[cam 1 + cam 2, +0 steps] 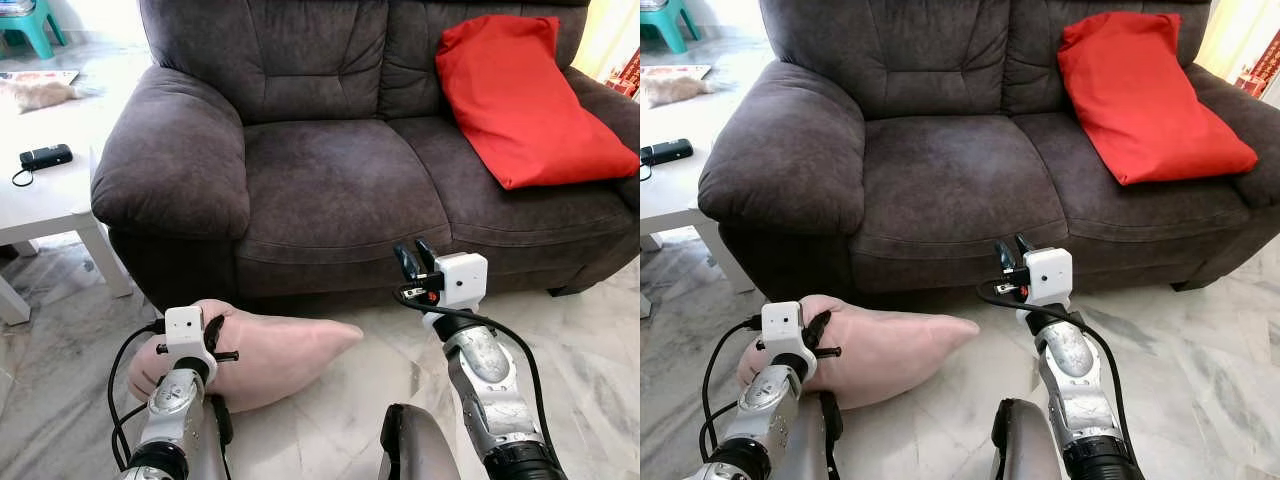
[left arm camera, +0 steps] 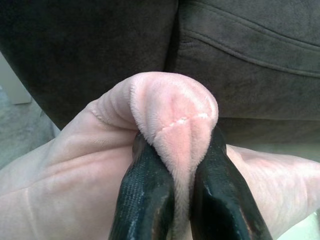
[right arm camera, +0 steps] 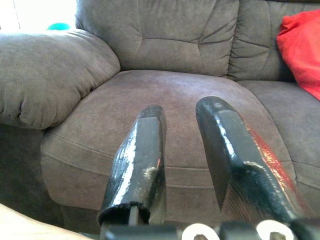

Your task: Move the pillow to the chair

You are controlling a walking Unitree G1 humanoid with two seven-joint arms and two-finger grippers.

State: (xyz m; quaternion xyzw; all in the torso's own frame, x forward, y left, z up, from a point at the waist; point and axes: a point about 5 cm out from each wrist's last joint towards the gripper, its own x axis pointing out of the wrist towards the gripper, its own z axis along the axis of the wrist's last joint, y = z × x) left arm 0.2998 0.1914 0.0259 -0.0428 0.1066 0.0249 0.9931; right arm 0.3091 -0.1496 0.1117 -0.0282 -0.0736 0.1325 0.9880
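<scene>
1. Pale pink plush covers the soft pillow [image 1: 270,355], which lies on the grey-veined marble floor [image 1: 580,340] just in front of the sofa's left end, its narrow tip pointing toward the robot's right.
2. The left gripper [image 2: 182,150] is at the pillow's near left end; in the left wrist view its two black fingers [image 2: 145,200] are pinched tight on a raised fold of the pink fabric, which bulges out above the tips.
3. The right gripper [image 1: 415,255] is held up in front of the sofa's front edge, near the middle, apart from the pillow. In the right wrist view its fingers [image 3: 137,165] stand a little apart with nothing between them, aimed at the left seat cushion.
4. The dark brown suede two-seat sofa [image 1: 340,180] fills the space ahead, with a broad padded armrest on its left end.
5. A large red cushion [image 1: 525,95] leans on the sofa's right seat and backrest.
6. A white low table [image 1: 50,205] stands left of the sofa, with a small black device and cord [image 1: 44,156] lying on it.
7. A teal plastic stool [image 1: 30,25] stands in the far left corner, and a pale furry thing [image 1: 40,93], too blurred to identify, lies on the floor beyond the table.
</scene>
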